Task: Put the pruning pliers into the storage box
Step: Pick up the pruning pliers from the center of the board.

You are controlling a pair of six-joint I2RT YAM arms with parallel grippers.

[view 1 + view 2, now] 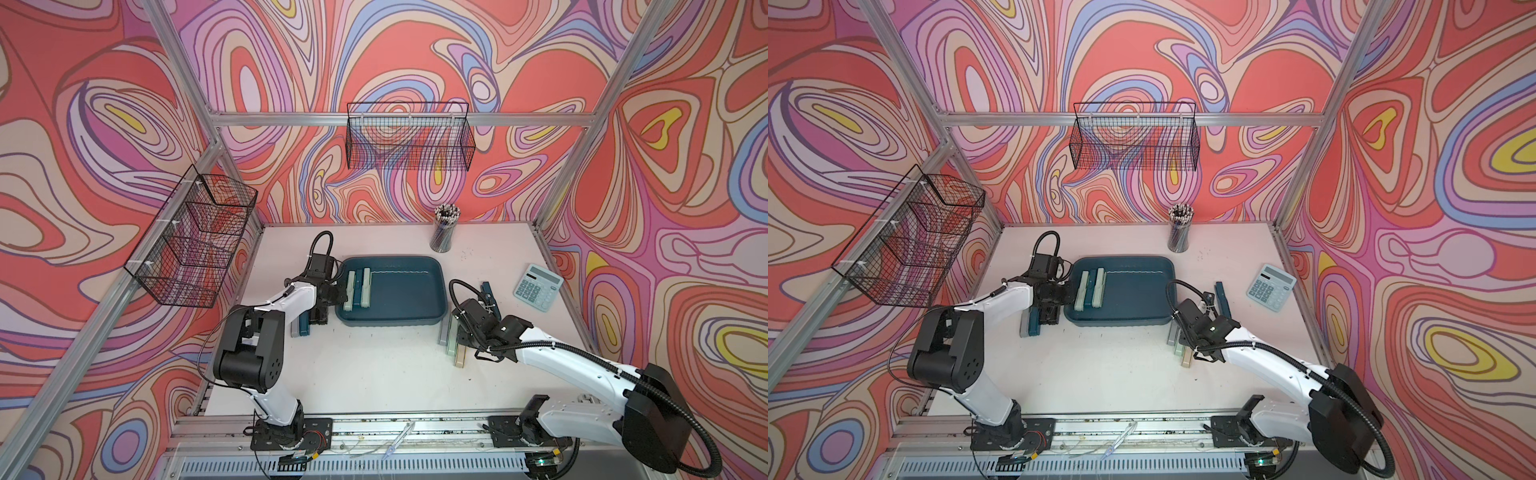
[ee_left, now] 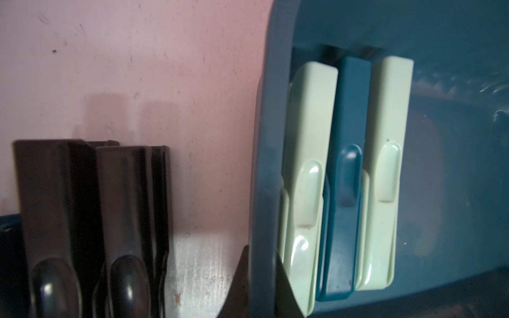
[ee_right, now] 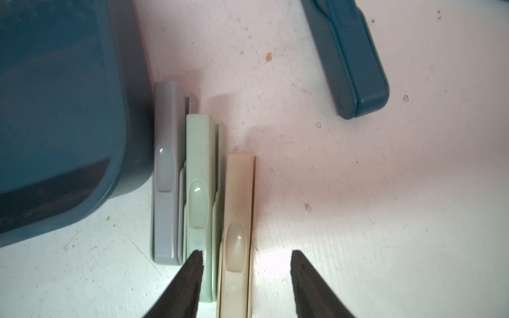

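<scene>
Mint, teal, mint: three slim bar-shaped pliers [image 2: 347, 176] lie side by side, touching, inside the box [image 1: 407, 297] against the wall nearest the left arm. Each is smooth plastic with a rounded oblong recess on top. Left end effector [image 2: 261, 252] is pinched onto that wall, one finger outside, one inside. Just outside, two glossy black pliers [image 2: 55, 209] sit on the table [image 1: 374, 374]. By the box's corner nearest the right arm, grey pliers [image 3: 165, 170], mint pliers [image 3: 198, 179] and beige pliers [image 3: 238, 220] lie touching in a staggered row. Teal pliers [image 3: 355, 63] lie well apart from them. Right end effector [image 3: 246, 253] hangs fairly wide, holding nothing, fingers straddling the beige pliers' end, one finger over the mint pliers.
</scene>
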